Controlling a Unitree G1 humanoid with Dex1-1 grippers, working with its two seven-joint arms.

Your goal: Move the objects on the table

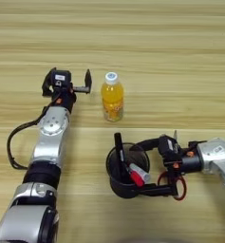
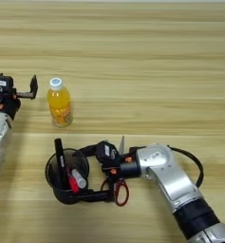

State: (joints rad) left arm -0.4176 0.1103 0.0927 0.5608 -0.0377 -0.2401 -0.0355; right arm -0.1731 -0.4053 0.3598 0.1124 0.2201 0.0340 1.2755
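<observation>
On table (image 1: 180,57): one bottle (image 1: 112,96), one scissors (image 1: 179,182); right claw (image 1: 147,166) straddles one cup (image 1: 126,171), left claw (image 1: 69,80) spread.

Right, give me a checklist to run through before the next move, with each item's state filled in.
1. Bottle upright, cap on: ok.
2. Left end effector open, beside the bottle and not touching it: ok.
3. Pen cup upright, markers inside: ok.
4. Right end effector spread around the cup, one finger along the far rim, one along the near side: ok.
5. Scissors clear of the right arm: not ok, they lie right under the wrist.
6. Right end effector's grip on the cup firm: cannot tell.
</observation>
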